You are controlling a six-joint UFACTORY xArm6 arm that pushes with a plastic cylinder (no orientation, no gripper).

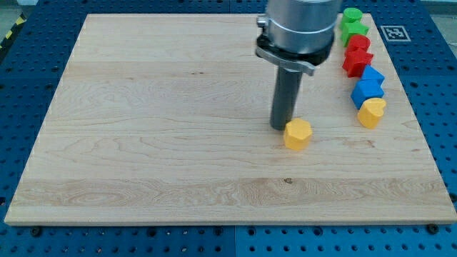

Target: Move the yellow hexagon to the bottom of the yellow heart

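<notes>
The yellow hexagon (pixel 298 133) lies on the wooden board (pixel 157 121), right of the middle. My tip (pixel 280 128) rests on the board just left of the hexagon, touching or nearly touching its upper left side. The yellow heart (pixel 371 112) lies near the view's right edge, at the lower end of a column of blocks. The hexagon is left of the heart and a little lower.
Above the heart stands a column of blocks: a blue block (pixel 367 91), a blue block (pixel 372 74), a red block (pixel 356 63), a red block (pixel 358 43), a green block (pixel 353 31) and a green block (pixel 352 16). A blue pegboard (pixel 428 86) surrounds the board.
</notes>
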